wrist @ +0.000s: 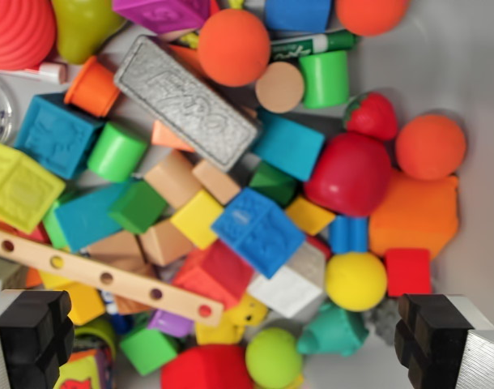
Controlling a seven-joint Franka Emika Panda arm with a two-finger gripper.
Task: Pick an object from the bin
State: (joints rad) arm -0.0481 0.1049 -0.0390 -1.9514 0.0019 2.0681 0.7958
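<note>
Bright plastic and foam toys fill the white bin [474, 73] beneath a wide-open, empty gripper [231, 340].

Black fingertips [36, 332] stand at the lower corners of the wrist view, well apart, clasping nothing. Between them lie a green ball [273, 357] and a red piece [206, 369]. Higher up sit a blue embossed cube [259, 231], a yellow ball [355, 280] and a grey eraser [185, 102] lying slantwise. A perforated wooden strip [101, 277] crosses the wrist view's left, resting on other blocks.
</note>
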